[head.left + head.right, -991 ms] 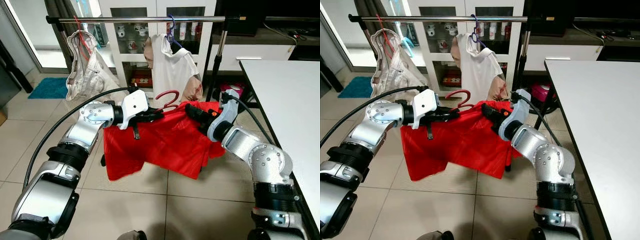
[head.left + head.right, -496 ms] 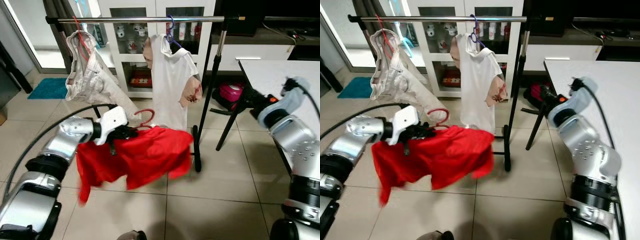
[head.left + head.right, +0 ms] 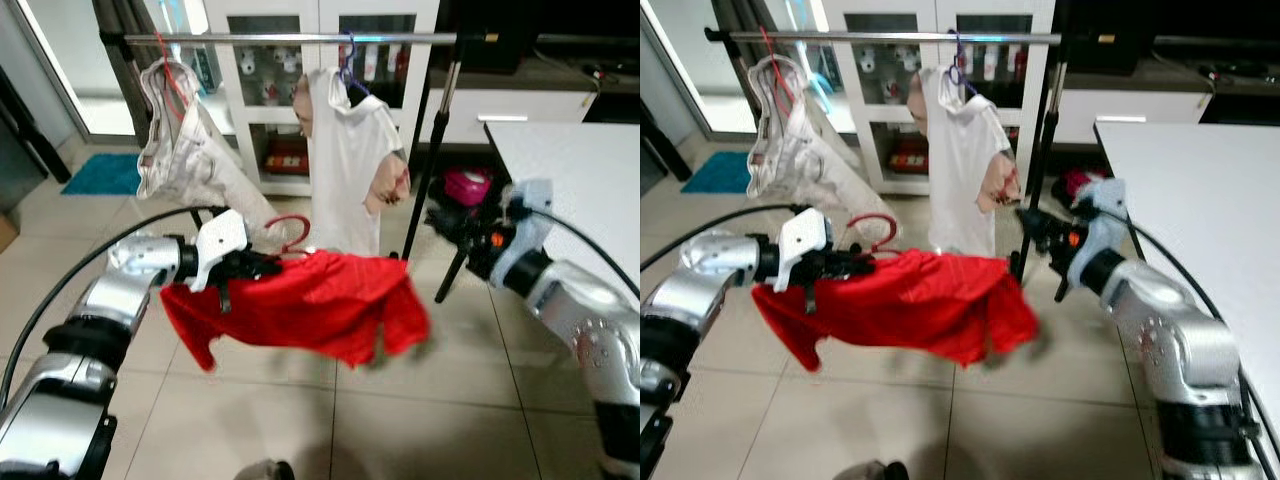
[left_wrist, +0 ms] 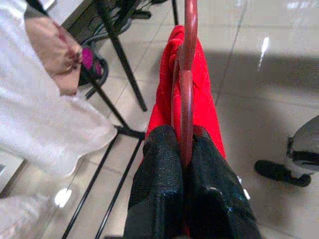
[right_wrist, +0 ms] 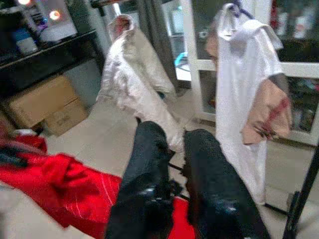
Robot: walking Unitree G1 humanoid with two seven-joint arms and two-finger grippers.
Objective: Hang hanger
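My left gripper (image 3: 256, 266) is shut on a red hanger (image 3: 287, 231), clamped just below its hook, as seen between its fingers (image 4: 159, 164) in the left wrist view. A red shirt (image 3: 320, 305) drapes from the hanger (image 4: 189, 59) and hangs above the floor, blurred at its right end. The clothes rail (image 3: 260, 38) runs across the top, well above the hanger hook. To the right of the shirt and apart from it, my right gripper (image 3: 446, 219) is partly open with nothing held, its fingers (image 5: 149, 164) pointing at the rack.
On the rail hang a white shirt (image 3: 348, 150) on a blue hanger and a beige garment (image 3: 185, 155) on a red hanger. The rack's black upright (image 3: 430, 150) stands by my right gripper. A white table (image 3: 585, 170) is at right; a glass cabinet (image 3: 320, 70) stands behind.
My right gripper let go of the red shirt, swung away right, then came back toward the rack. The shirt now hangs from the left gripper alone, lower and further left than before.
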